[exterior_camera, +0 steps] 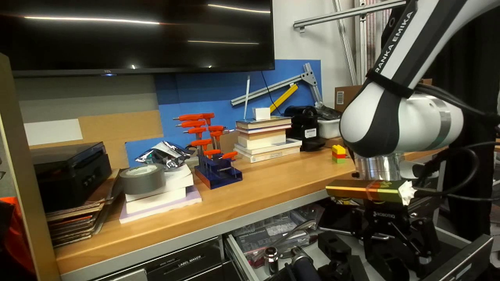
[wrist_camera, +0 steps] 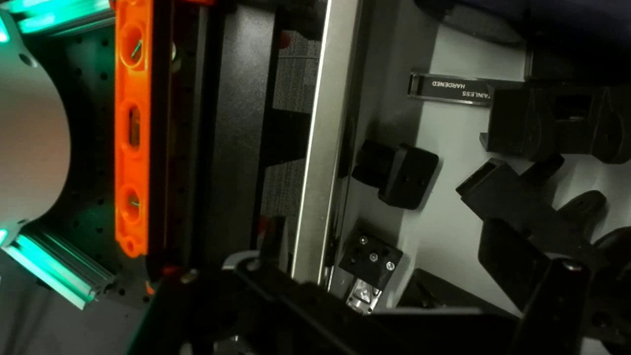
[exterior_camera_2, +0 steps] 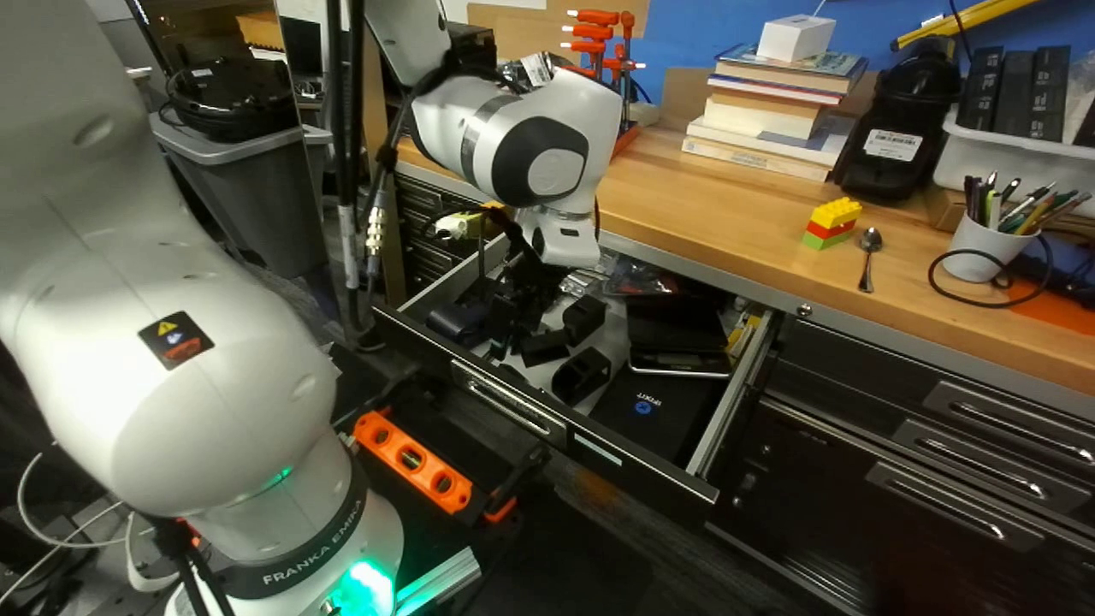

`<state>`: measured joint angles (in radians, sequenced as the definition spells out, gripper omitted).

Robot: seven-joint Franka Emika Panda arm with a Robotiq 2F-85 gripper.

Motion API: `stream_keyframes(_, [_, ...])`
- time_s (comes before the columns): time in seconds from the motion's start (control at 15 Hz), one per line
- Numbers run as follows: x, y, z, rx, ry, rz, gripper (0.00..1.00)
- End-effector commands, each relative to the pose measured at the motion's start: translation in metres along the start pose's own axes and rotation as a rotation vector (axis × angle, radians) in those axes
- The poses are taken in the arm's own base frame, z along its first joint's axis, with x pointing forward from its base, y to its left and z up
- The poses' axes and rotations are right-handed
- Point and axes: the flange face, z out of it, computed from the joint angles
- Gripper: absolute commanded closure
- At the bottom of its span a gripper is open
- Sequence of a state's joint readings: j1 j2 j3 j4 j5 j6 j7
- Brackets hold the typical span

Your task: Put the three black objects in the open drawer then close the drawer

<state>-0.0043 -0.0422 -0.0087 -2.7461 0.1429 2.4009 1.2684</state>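
The drawer (exterior_camera_2: 633, 475) is pulled out from under the wooden desk. Inside it, in an exterior view, three small blocky black objects lie close together: a black block (exterior_camera_2: 584, 316), a lower black block (exterior_camera_2: 545, 345) and a notched black block (exterior_camera_2: 582, 376). The wrist view holds several dark pieces on the drawer floor, among them a two-part black piece (wrist_camera: 409, 177) and a black plate with screws (wrist_camera: 372, 259); which match those blocks I cannot tell. My gripper (wrist_camera: 394, 251) points down low at the drawer's front, over its front rim (wrist_camera: 320, 148). Its fingers stand wide apart, with nothing visibly held.
The drawer also holds a flat black case (exterior_camera_2: 650, 411), a dark flat device (exterior_camera_2: 680, 342) and a chrome cylinder (exterior_camera: 271, 259). An orange level (exterior_camera_2: 411, 458) lies below the drawer front. Books (exterior_camera: 267, 136) and a toy brick stack (exterior_camera: 338, 154) stand on the desk.
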Motion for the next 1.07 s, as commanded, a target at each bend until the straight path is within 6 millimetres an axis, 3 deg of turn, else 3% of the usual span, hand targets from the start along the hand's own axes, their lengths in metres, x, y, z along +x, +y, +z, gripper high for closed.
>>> stream_keyframes(0.0, [-0.020,-0.005,0.003,0.006,0.003,0.104,0.00])
stream_keyframes(0.33, [-0.038,-0.004,0.020,-0.050,-0.008,0.160,0.00])
stream_keyframes(1.0, [-0.034,-0.020,0.049,0.052,-0.058,0.195,0.00])
